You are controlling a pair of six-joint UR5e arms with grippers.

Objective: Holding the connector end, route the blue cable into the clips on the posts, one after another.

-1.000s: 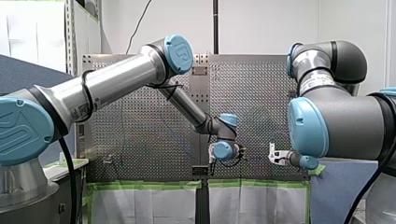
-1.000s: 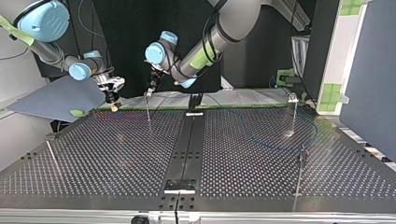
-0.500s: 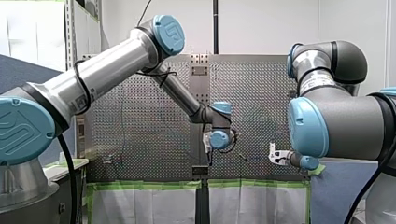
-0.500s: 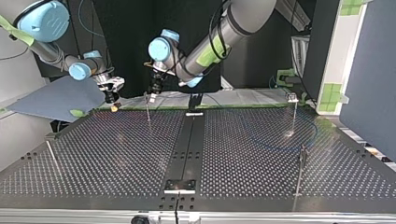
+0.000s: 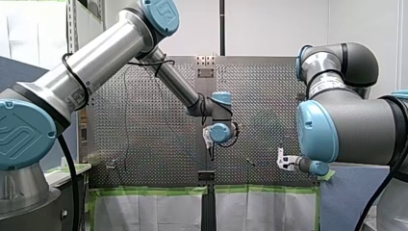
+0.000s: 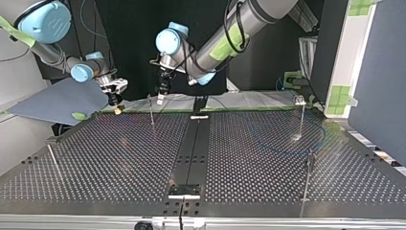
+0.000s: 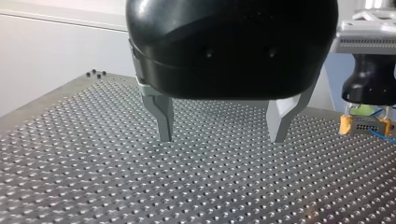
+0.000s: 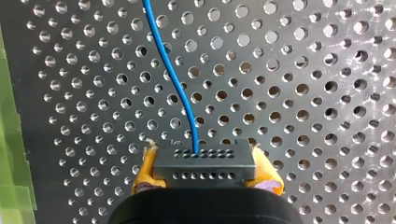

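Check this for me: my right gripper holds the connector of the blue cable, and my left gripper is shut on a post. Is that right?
Not quite: the left wrist view shows my left gripper open and holding nothing. The rest stands: my right gripper holds the connector of the blue cable.

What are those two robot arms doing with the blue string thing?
My right gripper pinches the connector at the end of the blue cable, near the edge of the perforated table. My left gripper is open and empty, hanging above the table close to a thin post. Whether the cable sits in any clip doesn't show.
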